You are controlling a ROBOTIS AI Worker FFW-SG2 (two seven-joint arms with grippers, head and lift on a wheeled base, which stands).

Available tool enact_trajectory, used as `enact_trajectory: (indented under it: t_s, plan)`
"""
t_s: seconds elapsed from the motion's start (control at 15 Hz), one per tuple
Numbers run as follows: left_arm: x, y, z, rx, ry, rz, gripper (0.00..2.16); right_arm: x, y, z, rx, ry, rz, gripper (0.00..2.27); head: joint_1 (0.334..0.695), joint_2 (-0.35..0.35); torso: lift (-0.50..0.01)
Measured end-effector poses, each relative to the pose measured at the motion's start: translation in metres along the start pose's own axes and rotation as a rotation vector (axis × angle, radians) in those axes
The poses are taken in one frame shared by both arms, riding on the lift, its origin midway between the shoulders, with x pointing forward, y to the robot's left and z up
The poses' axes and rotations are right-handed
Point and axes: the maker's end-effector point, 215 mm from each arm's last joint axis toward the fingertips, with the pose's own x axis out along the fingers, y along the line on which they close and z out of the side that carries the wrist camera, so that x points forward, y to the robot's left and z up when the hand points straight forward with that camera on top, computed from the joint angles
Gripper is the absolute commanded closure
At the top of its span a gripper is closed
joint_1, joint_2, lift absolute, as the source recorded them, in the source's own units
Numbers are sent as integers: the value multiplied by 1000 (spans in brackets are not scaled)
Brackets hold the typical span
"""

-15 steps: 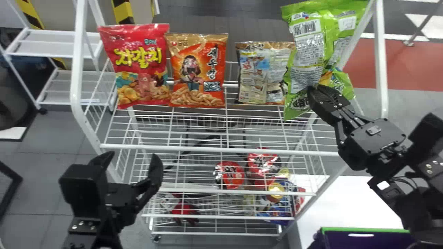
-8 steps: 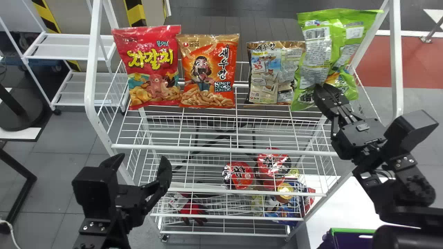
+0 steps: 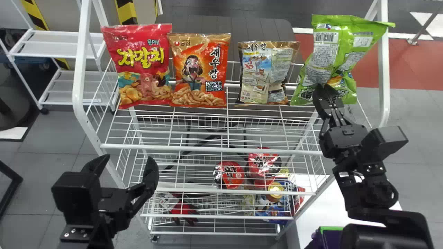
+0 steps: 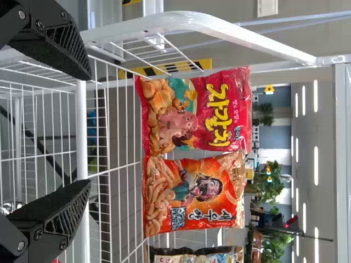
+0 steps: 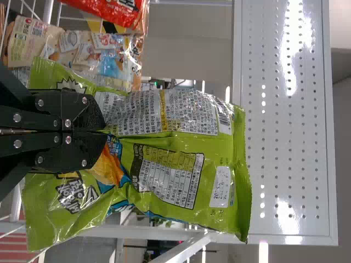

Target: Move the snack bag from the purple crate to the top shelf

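Pinching the green snack bag [image 3: 322,52] near its bottom with the right gripper [image 3: 324,88], fingers closed on it, by the back right corner of the top shelf [image 3: 214,149], just beside a brown bag [image 3: 266,74]. Holding the left gripper [image 3: 126,160] wide open near the front left corner.

From my seat at the controls, I have the left arm [image 3: 84,235] at the lower left of the head view, its gripper [image 3: 126,159] aimed upward there. Its two flat black fingers [image 4: 63,46] stand wide apart, tips well clear of each other. My right arm [image 3: 370,190] comes in from the bottom edge at the right, bends, and runs up to the right gripper [image 3: 322,87], which I have higher than the left one and tilted slightly leftward. Its fingers [image 5: 85,112] are pinched together, tips nearly meeting.
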Motion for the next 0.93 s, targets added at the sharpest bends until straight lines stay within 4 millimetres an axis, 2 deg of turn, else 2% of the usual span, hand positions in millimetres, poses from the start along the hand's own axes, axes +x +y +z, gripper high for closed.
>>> enact_trajectory:
  t_s: [0.33, 0.93]
  plan:
    - [-1, 3, -2, -3, -9, 5, 161, 12, -21, -24, 8, 12, -56, 1983, 695, -106, 0]
    - [-5, 3, 9, -15, -49, 5, 161, 39, -25, -42, -13, 51, -71, 1983, 695, -105, 0]
